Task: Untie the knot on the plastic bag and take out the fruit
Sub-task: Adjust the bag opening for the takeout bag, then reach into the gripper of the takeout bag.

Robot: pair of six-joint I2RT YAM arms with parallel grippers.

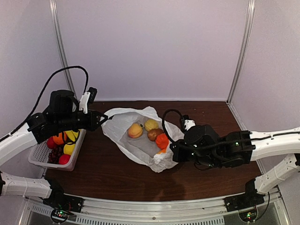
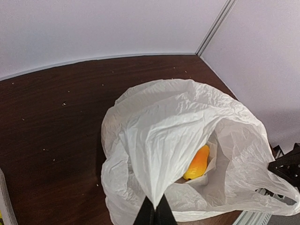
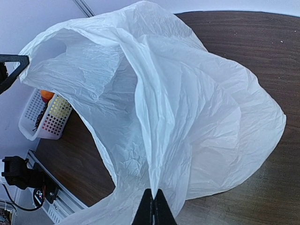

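Nearest each wrist camera, a black claw is pinched tight on thin white film. The left claw (image 2: 153,213) grips the left rim of the plastic bag (image 2: 178,126), and the right claw (image 3: 153,210) grips its near right rim. The bag lies open mid-table (image 1: 108,173), stretched between them. Inside sit a peach (image 1: 135,130), a lemon (image 1: 151,124), a brown kiwi (image 1: 154,134) and a ribbed orange fruit (image 1: 162,140). A white basket (image 1: 37,157) of fruit stands at the left.
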